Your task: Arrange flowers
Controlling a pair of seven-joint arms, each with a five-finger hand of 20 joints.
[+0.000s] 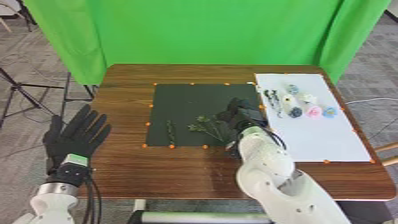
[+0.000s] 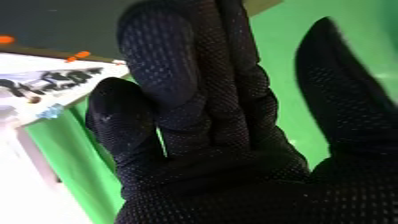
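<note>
My right hand (image 1: 240, 116) is over the right side of the black mat (image 1: 182, 102) in the head view. It lies beside a branching green sprig (image 1: 206, 126); a narrow green stem (image 1: 171, 133) rests farther left. In the right wrist view the right hand (image 2: 213, 125) has its fingers curled, the thumb apart, and nothing held. The white sheet (image 1: 315, 142) bears dark stems (image 1: 274, 100), a pink flower (image 1: 314, 112), a blue flower (image 1: 330, 112), a dark blue flower (image 1: 296, 112) and a pale flower (image 1: 307, 98). My left hand (image 1: 75, 136) is spread open at the table's left side.
Orange markers line both work areas on the brown wooden table (image 1: 124, 172). A green curtain (image 1: 204, 35) hangs behind its far edge. A tripod (image 1: 25, 90) stands on the floor at the left, and a chair leg shows at the right.
</note>
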